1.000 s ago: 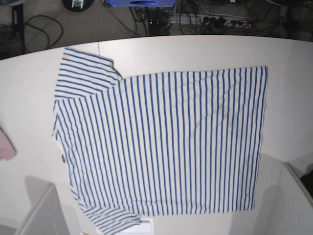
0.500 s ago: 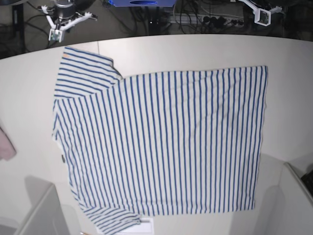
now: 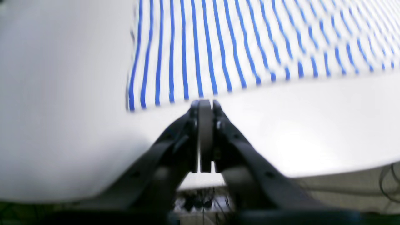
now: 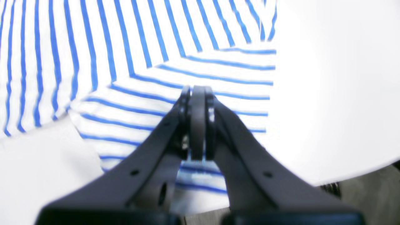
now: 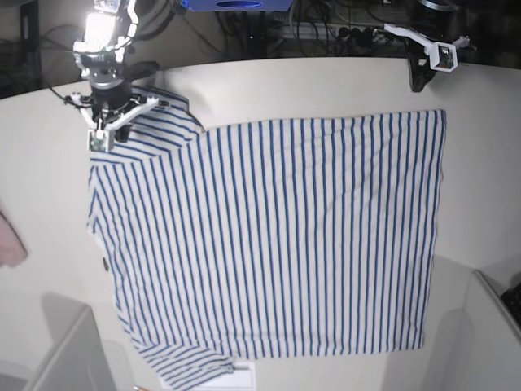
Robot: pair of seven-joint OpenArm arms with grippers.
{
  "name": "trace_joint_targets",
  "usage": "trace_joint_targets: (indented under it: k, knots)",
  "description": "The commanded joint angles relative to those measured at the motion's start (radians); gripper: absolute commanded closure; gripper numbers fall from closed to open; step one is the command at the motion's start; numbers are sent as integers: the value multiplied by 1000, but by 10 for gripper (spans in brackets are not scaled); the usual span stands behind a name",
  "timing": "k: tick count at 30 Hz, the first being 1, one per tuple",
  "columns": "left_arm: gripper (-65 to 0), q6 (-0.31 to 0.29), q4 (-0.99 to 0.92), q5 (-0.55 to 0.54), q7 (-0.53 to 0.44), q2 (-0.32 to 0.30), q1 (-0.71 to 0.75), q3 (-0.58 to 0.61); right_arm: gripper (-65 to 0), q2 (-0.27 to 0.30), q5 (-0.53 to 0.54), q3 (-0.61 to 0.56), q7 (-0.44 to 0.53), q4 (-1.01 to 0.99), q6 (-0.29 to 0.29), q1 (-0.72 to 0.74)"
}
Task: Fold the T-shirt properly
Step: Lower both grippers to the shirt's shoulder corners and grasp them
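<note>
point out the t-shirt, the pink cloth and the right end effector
T-shirt [image 5: 277, 236], base view, middle of the striped body.
Pink cloth [image 5: 10, 244], base view, the bit showing at the table's left edge.
Right end effector [image 4: 197, 90], right wrist view, closed fingertips over the sleeve.

The T-shirt [image 5: 277, 236] is soft matt cloth — the table [image 5: 480, 163] smooth, faintly glossy.

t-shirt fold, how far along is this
Done: the T-shirt lies spread flat on the table, no fold made. In hand: nothing is gripped; the right tool is shut over a sleeve, the left tool is shut just off the hem corner. Left: every fold.
</note>
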Motion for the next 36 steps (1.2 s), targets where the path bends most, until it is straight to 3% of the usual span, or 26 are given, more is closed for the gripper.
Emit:
trace_joint_targets:
  k: [1,4,6,10,13,16,19,31,36]
  knots:
    - [-104,5,18,-3,7,-2,5,-6,-87,4,17,5,-12,17,18,38]
    - [-275,5,19,-20,81,-1,-46,-6,-350,5,169,123,-181,17,131,131]
    - [-359,5,15,-94,116,-2,-81,-6,-432,5,295,252,-304,16,216,200]
    - [-433,-14,13,-309,130,-10,-116,-80,-398,41,453,504,-592,-27,283,343]
    - [-434,-116,10,-402,131,-15,-118,-157,-386,73,525,617,-694,-101,283,418]
    - [-434,-216,-19,-411,131,-10,-116,-235,-386,97,568,657,-715,-197,283,447]
    - [-434,-268,-50,-421,131,-10,-116,-292,-386,114,573,654,-712,-294,283,450]
    - [-436,-274,-111,-459,131,-13,-155,-309,-386,133,573,651,-671,-458,289,421]
    - [-434,-276,-208,-577,131,-16,-182,-310,-384,145,568,651,-677,-527,362,401]
